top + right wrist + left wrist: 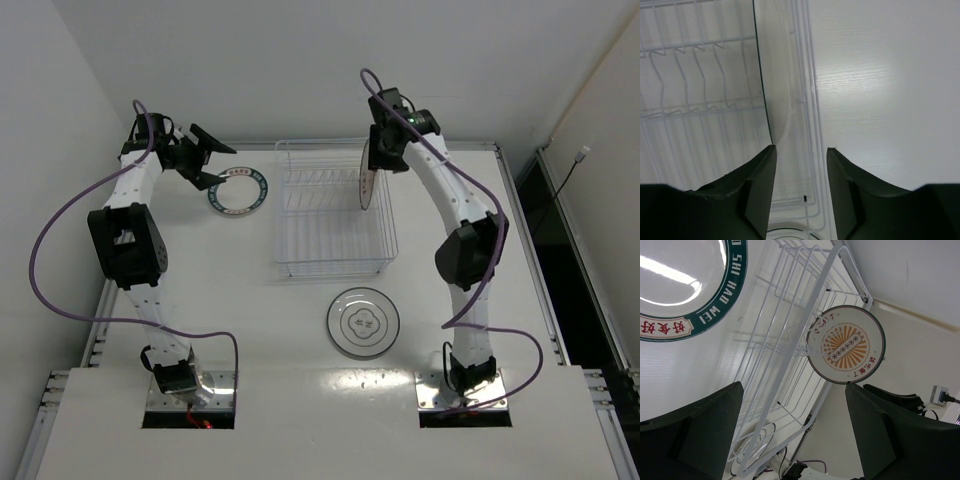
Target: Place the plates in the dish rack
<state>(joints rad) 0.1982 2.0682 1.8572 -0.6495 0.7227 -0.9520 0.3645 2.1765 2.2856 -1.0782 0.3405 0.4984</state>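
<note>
The wire dish rack (pixel 333 235) stands at the table's middle. The white plate with the orange centre (pixel 366 178) stands on edge at the rack's right side and faces the left wrist camera (pixel 846 345). My right gripper (pixel 380 155) is just above it, jaws open astride its top rim. In the right wrist view (pixel 799 148) the plate (pixel 775 75) shows edge-on next to the left finger. The teal-rimmed plate (pixel 238 190) lies flat left of the rack. My left gripper (pixel 213 158) is open and empty beside it (pixel 794 387). The pale grey plate (pixel 363 322) lies flat in front of the rack.
Walls close in on the table at the back and on both sides. The right arm's elbow (pixel 470 250) hangs right of the rack. The left arm (pixel 128 240) runs along the left edge. A dark gap (pixel 560 250) lies beyond the table's right edge.
</note>
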